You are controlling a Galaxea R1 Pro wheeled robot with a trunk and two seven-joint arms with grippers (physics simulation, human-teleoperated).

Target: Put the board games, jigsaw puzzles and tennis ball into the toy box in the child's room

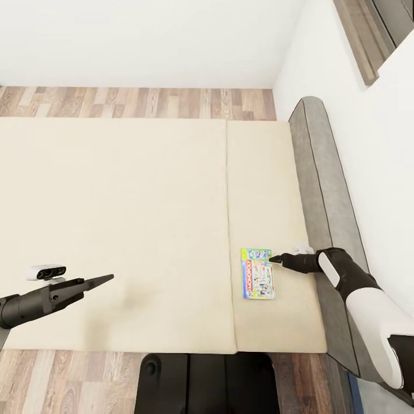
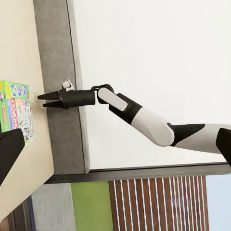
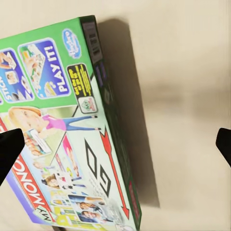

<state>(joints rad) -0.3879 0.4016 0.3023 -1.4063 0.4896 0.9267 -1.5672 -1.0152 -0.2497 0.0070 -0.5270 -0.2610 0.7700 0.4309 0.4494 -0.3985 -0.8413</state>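
Note:
One board game [image 1: 257,273], a flat green box with a red strip, lies on the beige mattress of the bed [image 1: 115,201] near the headboard. It also shows in the left wrist view [image 2: 14,110] and fills much of the right wrist view [image 3: 62,134]. My right gripper [image 1: 275,259] [image 2: 42,97] is open, low over the mattress, with its tips at the game's headboard-side edge. Its two fingertips [image 3: 9,149] stand wide apart with nothing gripped. My left gripper [image 1: 109,278] hovers open over the mattress's near left part, far from the game.
The dark grey headboard [image 1: 325,190] runs along the white wall on the right. Wood-plank floor [image 1: 144,102] lies beyond the bed and at its near side. My dark base [image 1: 201,382] stands against the bed's near edge.

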